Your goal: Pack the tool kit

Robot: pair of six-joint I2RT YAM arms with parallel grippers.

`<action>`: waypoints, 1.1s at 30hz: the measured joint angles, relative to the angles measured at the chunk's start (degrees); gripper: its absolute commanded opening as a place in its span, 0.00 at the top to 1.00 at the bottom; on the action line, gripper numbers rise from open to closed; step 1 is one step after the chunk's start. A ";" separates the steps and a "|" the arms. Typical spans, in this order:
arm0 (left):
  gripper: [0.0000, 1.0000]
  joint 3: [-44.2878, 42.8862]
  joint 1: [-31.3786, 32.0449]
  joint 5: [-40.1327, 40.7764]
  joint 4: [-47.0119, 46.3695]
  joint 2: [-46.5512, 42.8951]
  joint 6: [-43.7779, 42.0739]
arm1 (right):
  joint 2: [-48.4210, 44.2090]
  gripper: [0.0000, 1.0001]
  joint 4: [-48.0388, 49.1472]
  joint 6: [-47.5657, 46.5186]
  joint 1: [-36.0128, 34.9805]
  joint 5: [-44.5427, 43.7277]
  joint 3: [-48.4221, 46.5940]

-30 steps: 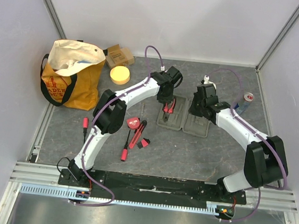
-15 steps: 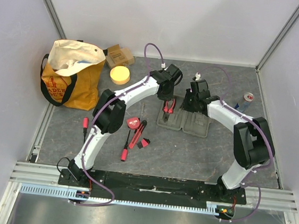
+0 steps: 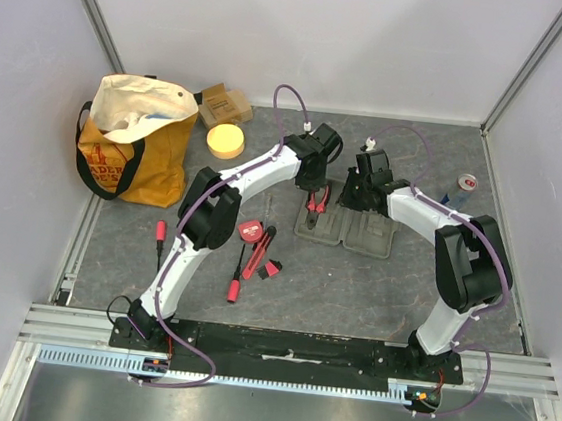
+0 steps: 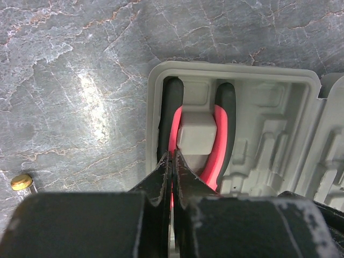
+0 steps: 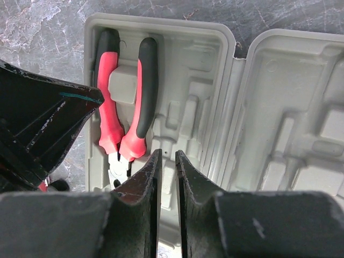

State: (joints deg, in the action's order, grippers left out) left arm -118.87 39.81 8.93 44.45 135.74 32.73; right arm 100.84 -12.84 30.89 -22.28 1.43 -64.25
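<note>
Red-and-black pliers (image 5: 110, 118) in grey-green moulded plastic case (image 5: 188, 80); left gripper (image 4: 173, 156) pinched together over them (probably pressing them home); right gripper (image 5: 167, 156) slightly apart, empty.

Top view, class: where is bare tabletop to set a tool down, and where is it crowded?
Bare: the near patch between the case, the loose red tools and the right arm. Crowded: over the case, where the left pincer and right pincer hang.

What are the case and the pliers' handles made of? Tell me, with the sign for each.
Case: seemingly moulded plastic, matt grey-green; formed slots and rounded rim show it. Pliers handles: probably rubbery plastic sleeves, red and black, faintly glossy.
</note>
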 measured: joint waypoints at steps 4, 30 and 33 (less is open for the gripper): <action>0.98 -0.02 -0.09 -0.28 0.00 0.02 0.00 | 0.00 0.78 0.00 0.26 0.00 0.00 0.00; 0.53 16.85 -9.66 -3.13 -0.52 -30.36 -0.02 | -8.55 0.31 -4.87 -3.28 -7.39 -3.52 -1.95; 0.52 25.38 -12.20 -0.22 -0.46 -37.09 0.00 | -8.52 0.25 -5.84 -3.37 -13.11 -5.53 -3.30</action>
State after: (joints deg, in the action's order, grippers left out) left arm -93.49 27.62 8.71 43.99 98.65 32.73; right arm 92.31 -18.68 27.53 -35.40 -4.10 -67.55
